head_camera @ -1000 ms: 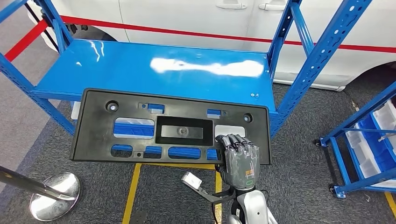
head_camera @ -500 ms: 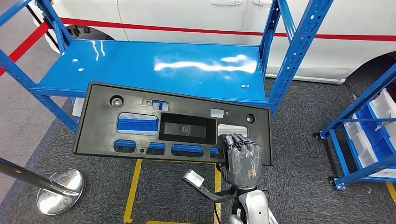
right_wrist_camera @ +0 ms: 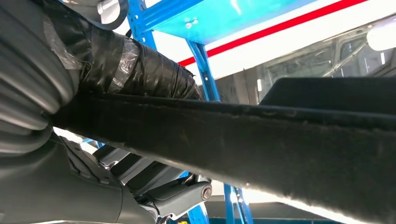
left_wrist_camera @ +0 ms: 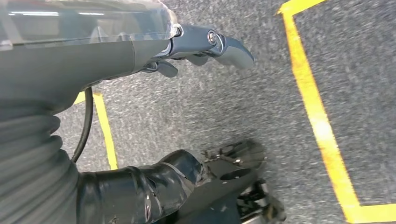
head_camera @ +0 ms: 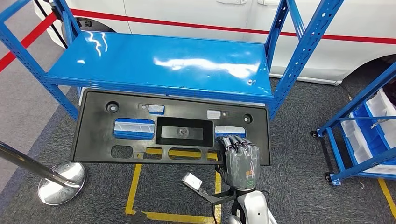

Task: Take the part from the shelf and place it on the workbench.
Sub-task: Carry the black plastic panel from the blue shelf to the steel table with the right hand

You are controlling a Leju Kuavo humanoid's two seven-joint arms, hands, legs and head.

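The part is a wide black plastic panel [head_camera: 95, 130] with several slots and a sunken middle. It hangs level in front of the blue shelf [head_camera: 154, 58], its far edge close to the shelf's front edge, with grey carpet and yellow lines showing through its near slots. My right hand [head_camera: 239, 161] grips its near edge toward the right end, fingers curled over the top. In the right wrist view the panel's rim [right_wrist_camera: 261, 135] crosses between the taped thumb and the fingers [right_wrist_camera: 154, 182]. My left hand [left_wrist_camera: 201, 44] hangs over the carpet, fingers extended, holding nothing.
A white car [head_camera: 210, 14] behind a red barrier belt stands behind the shelf. A chrome stanchion base [head_camera: 61, 182] and its pole are on the floor at the left. A second blue rack [head_camera: 369, 135] with white bins stands on the right. Yellow floor lines [head_camera: 173, 217] run beneath me.
The whole picture has shifted, so the camera has moved. The panel now shows floor and yellow line through its near slots instead of blue shelf. My right hand keeps its grip.
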